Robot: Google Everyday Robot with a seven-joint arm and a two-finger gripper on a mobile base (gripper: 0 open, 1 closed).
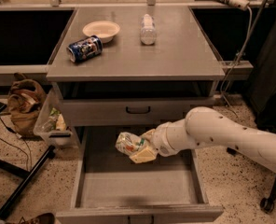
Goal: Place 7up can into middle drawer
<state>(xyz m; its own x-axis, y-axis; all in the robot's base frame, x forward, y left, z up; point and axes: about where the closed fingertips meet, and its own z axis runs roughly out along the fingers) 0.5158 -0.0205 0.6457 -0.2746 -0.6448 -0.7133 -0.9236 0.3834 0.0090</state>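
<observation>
The 7up can [127, 143], pale silver-white with green and orange-red marks, lies sideways in my gripper [139, 149]. The gripper is shut on it and holds it over the back middle of the open middle drawer [138, 186], a wide grey metal drawer with a bare floor. The can hangs above the drawer floor, just below the shallower closed drawer with the black curved handle [138, 109]. My white arm [222, 136] reaches in from the right.
On the cabinet top [184, 55] lie a dark blue can [84, 48], a white bowl [101, 30] and a clear plastic bottle [148, 29]. A brown bag [24, 104] and a plastic bin [51, 122] stand at the left. A black stand leg [24, 183] crosses the floor.
</observation>
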